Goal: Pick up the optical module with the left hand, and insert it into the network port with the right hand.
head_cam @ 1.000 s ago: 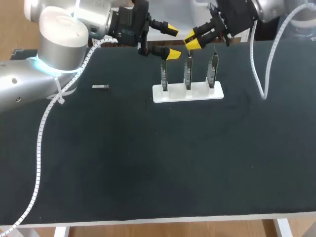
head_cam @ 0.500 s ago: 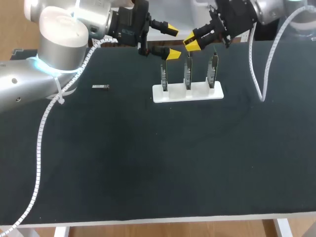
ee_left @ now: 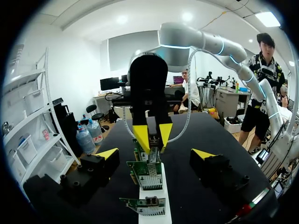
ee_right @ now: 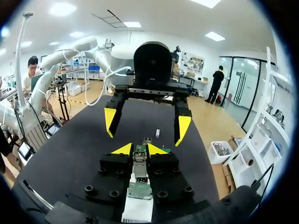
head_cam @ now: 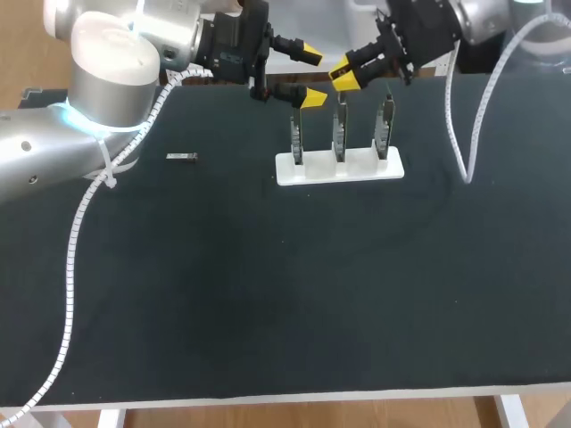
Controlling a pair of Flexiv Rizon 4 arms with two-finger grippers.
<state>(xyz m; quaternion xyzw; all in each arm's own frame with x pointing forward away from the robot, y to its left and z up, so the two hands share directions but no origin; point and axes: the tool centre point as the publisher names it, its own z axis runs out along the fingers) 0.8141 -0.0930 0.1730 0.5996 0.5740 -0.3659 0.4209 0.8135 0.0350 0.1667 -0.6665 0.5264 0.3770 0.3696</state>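
Note:
My right gripper [head_cam: 344, 74] hangs over the middle of three upright circuit boards [head_cam: 339, 132] on a white stand [head_cam: 339, 168]. It is shut on a small metal optical module [ee_right: 139, 164], which sits between its fingers just above a board [ee_right: 140, 190]. My left gripper [head_cam: 311, 75] stands open facing it, over the left end of the stand, with nothing between its fingers. From the left wrist, the right gripper [ee_left: 153, 138] shows ahead above the row of boards [ee_left: 148, 175]. A second optical module [head_cam: 181, 157] lies flat on the black table, left of the stand.
The black tabletop [head_cam: 285, 294] is bare in front of the stand. A white cable [head_cam: 464, 134] from my right arm hangs down to the table at the right. My left arm's cable [head_cam: 80, 232] trails along the left side.
The right gripper with the module has shifted slightly left and back, and its cable has swung a little left. The left arm has stayed put.

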